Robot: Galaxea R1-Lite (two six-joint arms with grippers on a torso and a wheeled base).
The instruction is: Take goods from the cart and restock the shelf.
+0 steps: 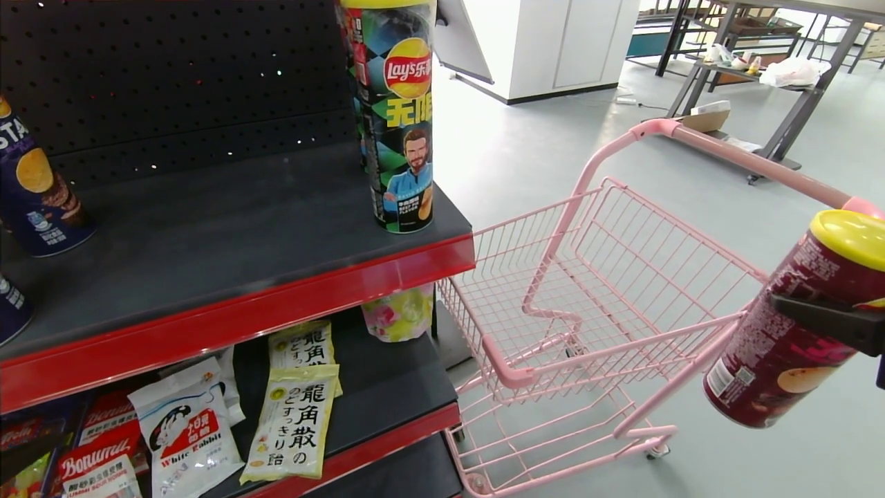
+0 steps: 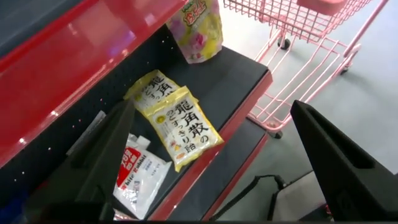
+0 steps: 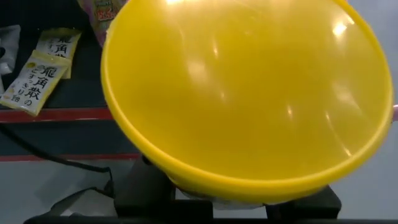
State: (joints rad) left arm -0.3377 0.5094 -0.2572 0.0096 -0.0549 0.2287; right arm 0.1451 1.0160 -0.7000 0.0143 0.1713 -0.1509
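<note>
A maroon chip can with a yellow lid (image 1: 788, 332) hangs tilted at the far right, just outside the pink cart (image 1: 511, 235), whose basket holds nothing. My right gripper (image 1: 830, 319) is shut on the can's upper half; the yellow lid (image 3: 249, 87) is close up in the right wrist view. On the dark upper shelf (image 1: 207, 228) a tall green-and-black chip can (image 1: 397, 117) stands at the right corner, and a blue can (image 1: 34, 187) stands at the far left. My left gripper (image 2: 211, 168) is open and holds nothing, low beside the lower shelf (image 2: 236, 81).
The lower shelf holds yellow candy bags (image 1: 294, 422), a white bag (image 1: 187, 429) and a pink-yellow pouch (image 1: 397, 315). A red lip (image 1: 276, 311) edges the upper shelf. Metal tables (image 1: 753, 76) and a white cabinet (image 1: 553, 41) stand behind the cart across open floor.
</note>
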